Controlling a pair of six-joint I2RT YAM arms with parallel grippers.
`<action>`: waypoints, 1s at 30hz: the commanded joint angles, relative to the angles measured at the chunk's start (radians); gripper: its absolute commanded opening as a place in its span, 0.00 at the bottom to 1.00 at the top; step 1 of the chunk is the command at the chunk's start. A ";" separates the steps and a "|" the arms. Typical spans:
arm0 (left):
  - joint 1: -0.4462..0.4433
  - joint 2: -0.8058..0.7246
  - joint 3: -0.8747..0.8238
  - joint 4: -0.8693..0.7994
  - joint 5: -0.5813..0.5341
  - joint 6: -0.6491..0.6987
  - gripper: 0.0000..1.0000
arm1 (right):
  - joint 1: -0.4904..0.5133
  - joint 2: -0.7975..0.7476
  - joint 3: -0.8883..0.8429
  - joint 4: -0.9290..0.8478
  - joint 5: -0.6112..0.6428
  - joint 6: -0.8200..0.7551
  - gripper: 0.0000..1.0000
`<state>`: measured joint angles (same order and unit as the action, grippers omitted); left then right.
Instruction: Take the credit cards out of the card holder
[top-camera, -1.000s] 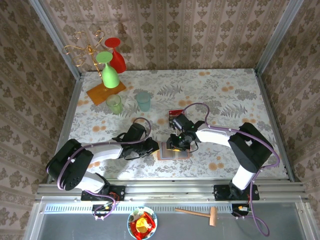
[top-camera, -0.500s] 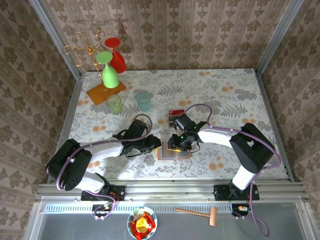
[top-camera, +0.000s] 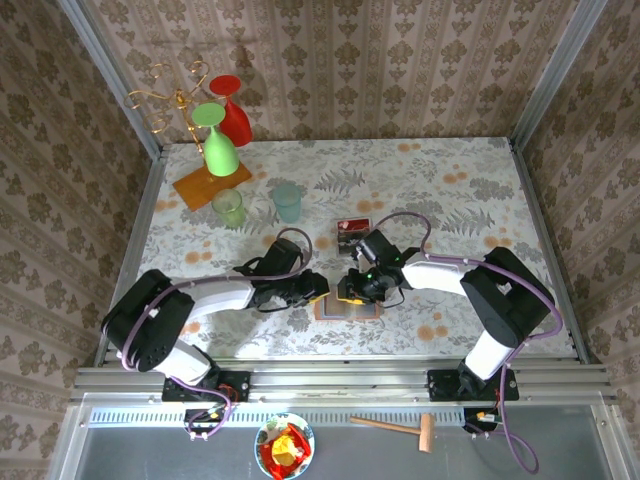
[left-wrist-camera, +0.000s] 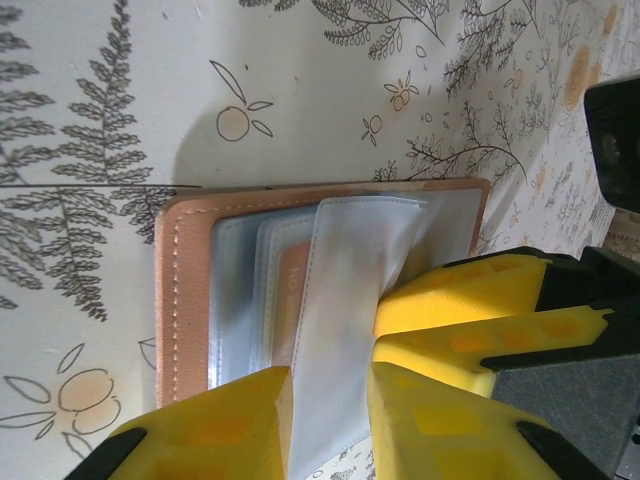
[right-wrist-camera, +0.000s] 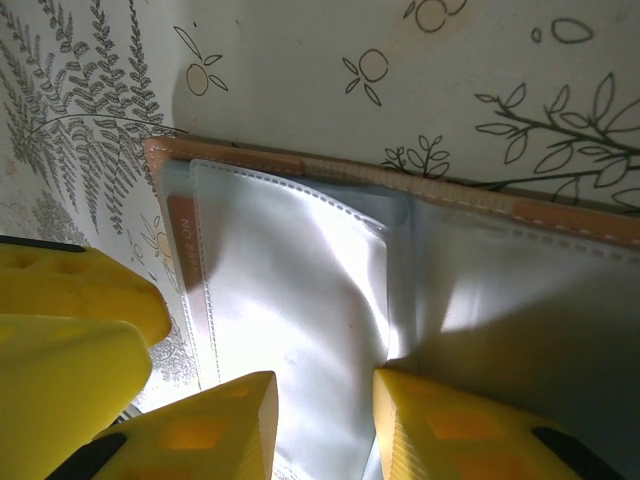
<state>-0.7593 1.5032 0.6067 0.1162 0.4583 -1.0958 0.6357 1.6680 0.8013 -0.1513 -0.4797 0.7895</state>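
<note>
The card holder (top-camera: 348, 306) lies open on the table near the front edge, salmon-tan with clear inner sleeves (left-wrist-camera: 350, 290). My left gripper (top-camera: 320, 292) is at its left end, my right gripper (top-camera: 351, 291) over its middle. In the left wrist view my left gripper (left-wrist-camera: 330, 420) is open a little, with a lifted clear sleeve running between its fingers. My right gripper (right-wrist-camera: 325, 425) is open too, straddling a flat sleeve (right-wrist-camera: 290, 300). A tan printed strip (left-wrist-camera: 291, 300) shows inside one sleeve. A red and dark box lies on the table behind the holder.
At the back left stands a glass rack on an orange base (top-camera: 210, 186), holding a green glass (top-camera: 219, 142) and a red glass (top-camera: 233, 116). A green cup (top-camera: 229, 207) and a teal cup (top-camera: 288, 202) stand nearer. Metal rails edge the table.
My left gripper has slid right, closer onto the holder's left end, and its jaws have parted slightly. My right gripper has stayed in place over the holder.
</note>
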 joint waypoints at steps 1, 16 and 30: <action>-0.009 0.018 0.032 0.010 0.011 0.005 0.28 | -0.011 -0.013 -0.033 0.039 -0.032 0.012 0.33; -0.022 0.047 0.071 -0.057 -0.019 0.026 0.33 | -0.067 -0.009 -0.104 0.159 -0.107 0.043 0.32; -0.026 0.099 0.059 0.028 0.022 -0.011 0.34 | -0.082 0.011 -0.131 0.223 -0.143 0.066 0.32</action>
<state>-0.7784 1.5764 0.6594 0.1066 0.4538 -1.0966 0.5598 1.6619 0.6861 0.0650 -0.6109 0.8448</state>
